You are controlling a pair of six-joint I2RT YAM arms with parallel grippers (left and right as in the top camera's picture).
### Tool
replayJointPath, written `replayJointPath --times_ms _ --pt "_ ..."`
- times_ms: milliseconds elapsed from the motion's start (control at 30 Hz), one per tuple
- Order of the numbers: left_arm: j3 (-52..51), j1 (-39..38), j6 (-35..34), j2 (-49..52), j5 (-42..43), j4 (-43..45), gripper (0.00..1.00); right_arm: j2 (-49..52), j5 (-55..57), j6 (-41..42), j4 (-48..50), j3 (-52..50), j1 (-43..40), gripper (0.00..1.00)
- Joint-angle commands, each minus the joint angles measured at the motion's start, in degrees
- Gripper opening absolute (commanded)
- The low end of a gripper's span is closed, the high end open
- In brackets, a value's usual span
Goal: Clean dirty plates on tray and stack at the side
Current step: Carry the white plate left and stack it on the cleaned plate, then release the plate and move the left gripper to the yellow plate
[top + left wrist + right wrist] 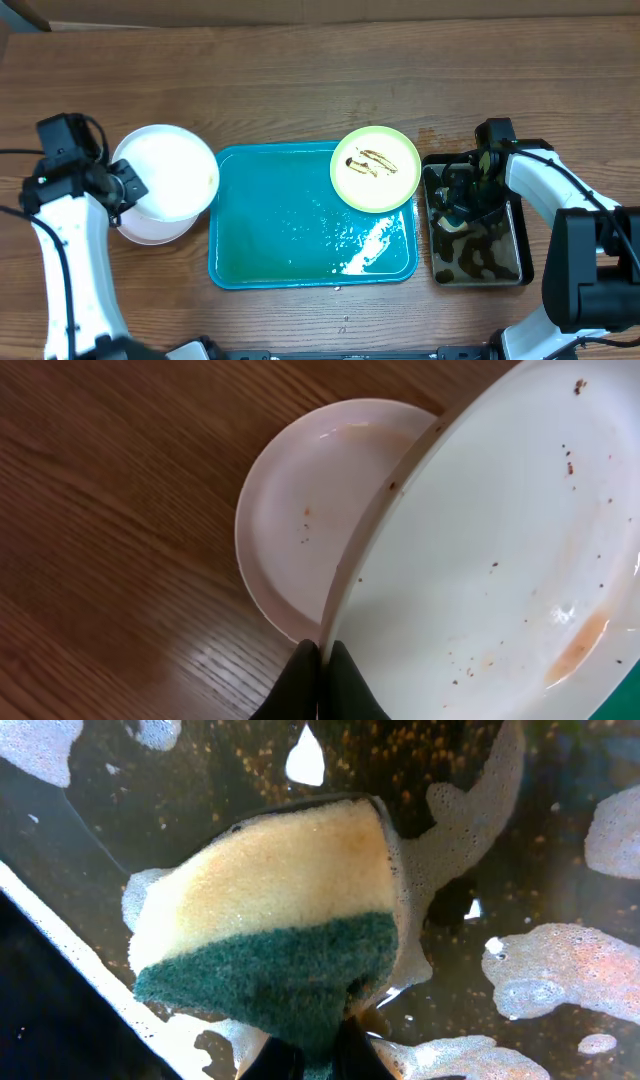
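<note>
holding a white plate (500, 540) in the left gripper (320, 657), tilted just above the stacked plate (290, 520). squeezing a sponge (270, 910) in the right gripper (325, 1055).

left arm (70, 250): at the left edge, white link rising from the near side, wrist turned right | left gripper (320, 672): fingers pinched tight on the rim of a white plate (500, 540) | right arm (548, 183): at the right edge, bent, reaching left | right gripper (322, 1055): fingers clamped on a sponge (270, 910)
</note>
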Motion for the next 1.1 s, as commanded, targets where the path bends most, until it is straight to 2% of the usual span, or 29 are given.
replayJointPath --times_ms 0,233,300,333,367,467,667,867,900,1000,1067 --pt "0.5 2.84 0.9 3.74 2.38 1.22 0.04 0.17 -0.37 -0.42 -0.39 -1.49 -0.11 0.04" --pt "0.5 6.27 0.85 10.34 2.38 2.91 0.04 0.17 -0.35 -0.44 -0.72 -1.49 -0.11 0.04" --pt "0.5 6.45 0.87 11.06 2.36 2.91 0.13 0.17 -0.37 -0.44 -0.79 -1.49 -0.11 0.04" --pt "0.5 6.51 0.85 11.13 2.43 2.89 0.22 0.17 -0.35 -0.44 -0.83 -1.49 -0.11 0.04" --pt "0.52 6.6 0.85 11.08 2.78 2.86 0.26 0.17 -0.37 -0.42 -0.85 -1.49 -0.11 0.04" --pt "1.11 6.6 0.94 10.69 7.58 2.58 0.4 0.17 -0.37 -1.11 -0.85 -1.49 -0.11 0.04" --pt "4.0 3.45 2.95 8.76 16.33 -0.2 0.54 0.17 -0.35 -1.7 -0.87 -1.49 -0.11 0.04" --pt "4.07 -7.21 4.9 4.22 21.38 -0.15 0.59 0.17 -0.37 -1.68 -0.87 -1.49 -0.11 0.04" --pt "4.07 -9.27 5.09 3.96 22.05 0.04 0.66 0.17 -0.37 -1.68 -0.87 -1.49 -0.11 0.04" --pt "4.04 -15.41 4.98 4.07 24.9 0.42 0.97 0.17 -0.37 -1.7 -0.87 -1.49 -0.11 0.04" --pt "4.04 -19.41 4.04 4.44 29.16 0.48 1.0 0.17 -0.37 -1.7 -0.85 -1.49 -0.11 0.04"
